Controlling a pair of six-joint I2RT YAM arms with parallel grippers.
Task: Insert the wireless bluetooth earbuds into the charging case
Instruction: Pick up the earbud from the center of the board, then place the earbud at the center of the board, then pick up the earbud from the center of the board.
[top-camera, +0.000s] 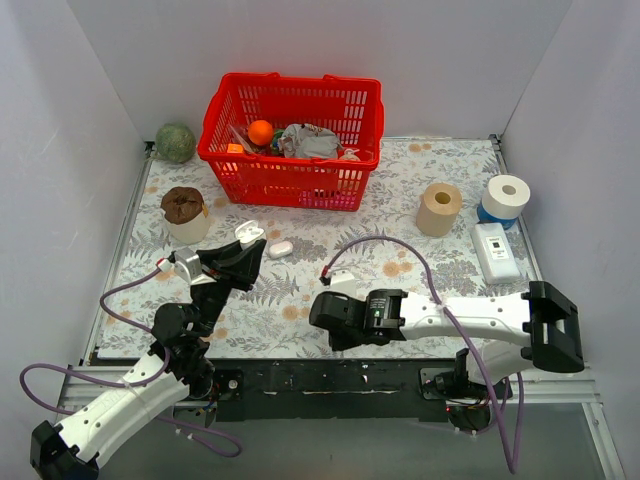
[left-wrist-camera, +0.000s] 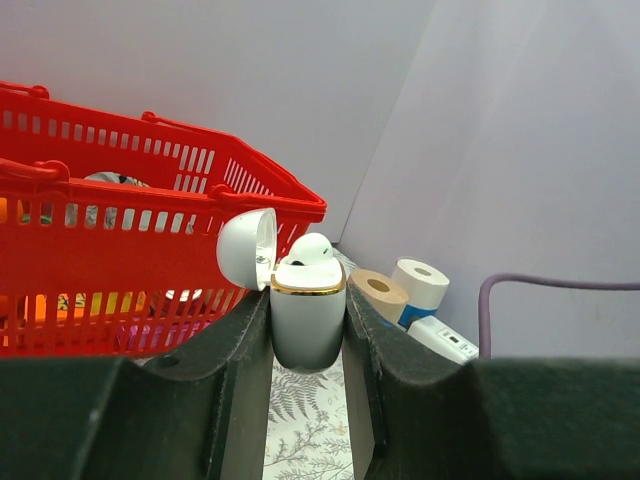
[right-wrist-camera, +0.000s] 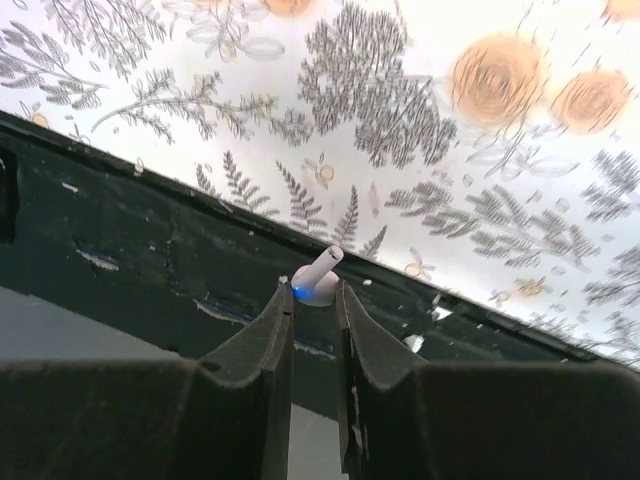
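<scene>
My left gripper (top-camera: 243, 252) is shut on a white charging case (left-wrist-camera: 307, 322) with a gold rim and holds it upright above the mat. Its lid (left-wrist-camera: 246, 248) is swung open to the left. One white earbud (left-wrist-camera: 311, 250) sits in the case. The case also shows in the top view (top-camera: 249, 233). My right gripper (right-wrist-camera: 314, 298) is shut on a second tiny white earbud (right-wrist-camera: 318, 282) with a blue light, stem pointing up and away, over the table's black near edge. In the top view this gripper (top-camera: 320, 316) is at front centre.
A small white oval case (top-camera: 281, 248) lies on the mat next to the left gripper. A red basket (top-camera: 290, 150) of items stands at the back, with a green ball (top-camera: 175, 142), a brown-topped cup (top-camera: 185, 213), two rolls (top-camera: 439, 208) (top-camera: 505, 197) and a white device (top-camera: 496, 252).
</scene>
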